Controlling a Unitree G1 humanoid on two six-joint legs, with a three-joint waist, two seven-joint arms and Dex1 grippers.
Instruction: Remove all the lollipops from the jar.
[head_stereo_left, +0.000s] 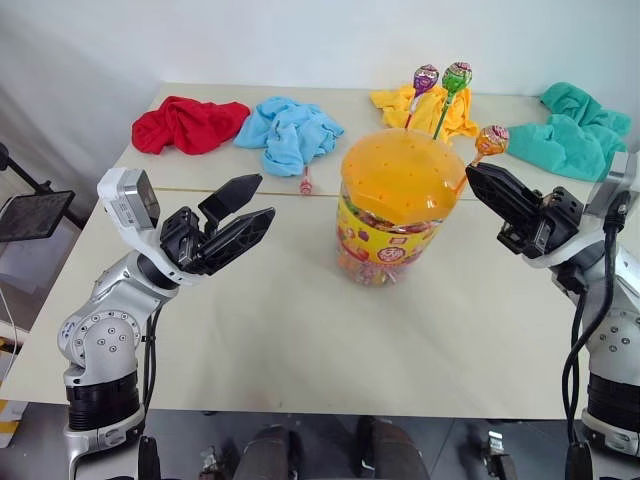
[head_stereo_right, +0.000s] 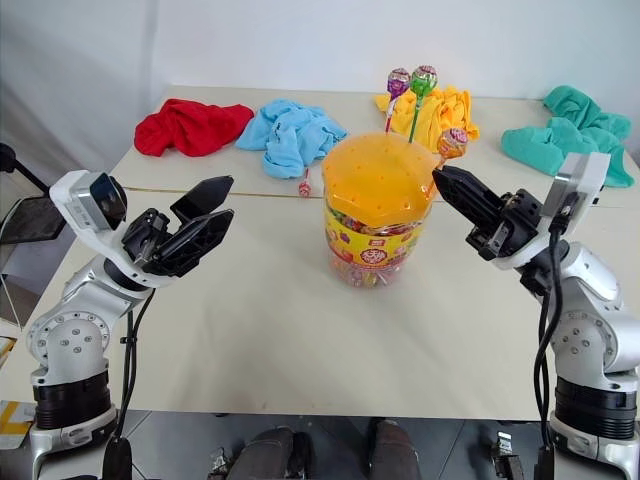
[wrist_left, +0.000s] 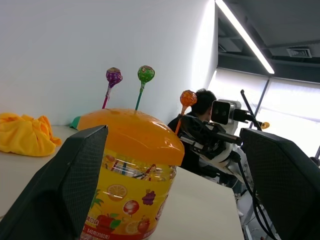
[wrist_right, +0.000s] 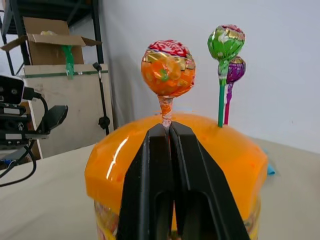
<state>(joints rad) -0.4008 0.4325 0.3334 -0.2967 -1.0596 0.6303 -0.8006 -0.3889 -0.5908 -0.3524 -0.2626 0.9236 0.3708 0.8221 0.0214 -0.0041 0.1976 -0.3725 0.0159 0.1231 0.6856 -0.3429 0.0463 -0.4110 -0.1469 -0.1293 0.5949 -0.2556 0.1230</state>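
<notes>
R fingers (wrist_right: 150, 175) pinch orange lollipop (wrist_right: 168, 68) stick; L gripper (head_stereo_left: 238, 212) agape

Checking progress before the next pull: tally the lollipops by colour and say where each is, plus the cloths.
Orange lollipop: 1, in the jar lid, stick pinched by the right gripper
Green lollipop: 1, in the lid
Purple lollipop: 1, in the lid
Red-pink lollipop: 1, lying on the table
Cloths: 4
Total: 4 lollipops, 4 cloths

bench (head_stereo_left: 300, 340): beige | far edge, left to right: red cloth (head_stereo_left: 188, 124), blue cloth (head_stereo_left: 291, 132), yellow cloth (head_stereo_left: 425, 108), teal cloth (head_stereo_left: 578, 130), all crumpled
</notes>
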